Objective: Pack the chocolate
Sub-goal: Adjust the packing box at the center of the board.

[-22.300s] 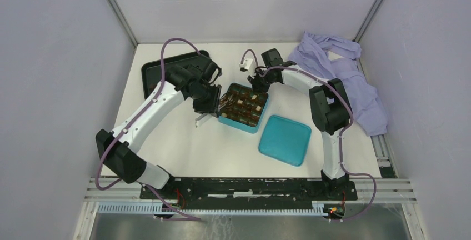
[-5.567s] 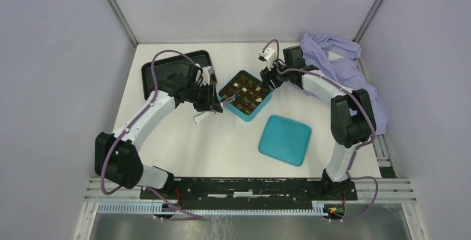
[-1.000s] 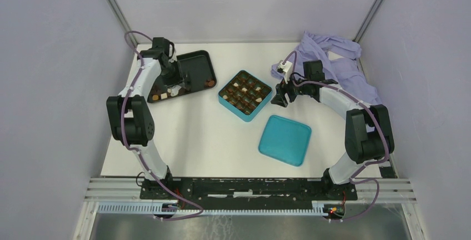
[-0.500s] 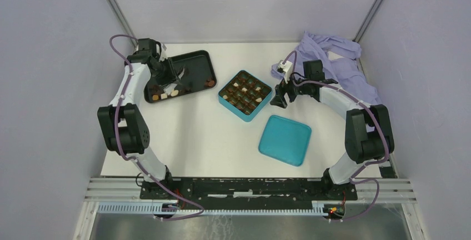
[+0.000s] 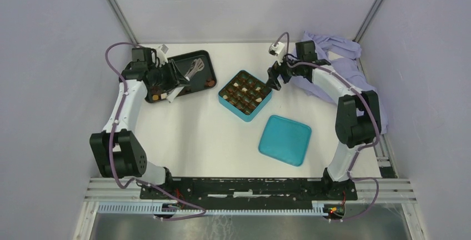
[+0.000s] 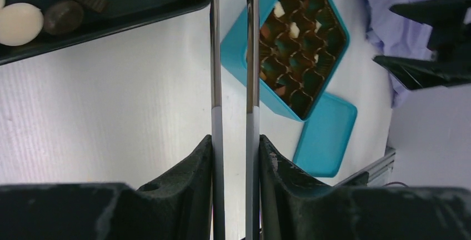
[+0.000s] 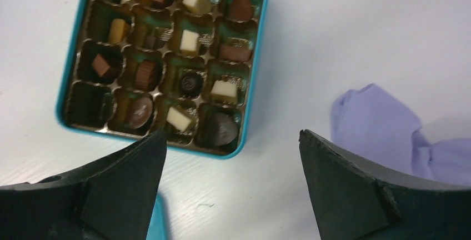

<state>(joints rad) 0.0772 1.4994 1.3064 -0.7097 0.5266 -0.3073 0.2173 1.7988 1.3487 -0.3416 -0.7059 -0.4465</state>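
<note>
The chocolate lies in two places. Several pieces (image 7: 224,89) sit in the cells of the teal square box (image 5: 245,95), and a few loose ones (image 6: 19,22) lie on the black tray (image 5: 186,56). My left gripper (image 5: 176,76) hangs over the tray, shut on metal tongs (image 6: 216,56) whose blades point toward the box; their tips run out of the left wrist view. My right gripper (image 5: 273,81) hovers just beside the box's right corner, open wide with nothing between its fingers (image 7: 233,134).
The teal lid (image 5: 285,140) lies flat on the table, nearer than the box. A crumpled purple cloth (image 5: 344,68) covers the far right corner, close behind my right arm. Grey walls close in the table on three sides.
The left arm has swung round so the tongs now point right over the tray. The right gripper moved up and left to the box's corner and opened wider.
</note>
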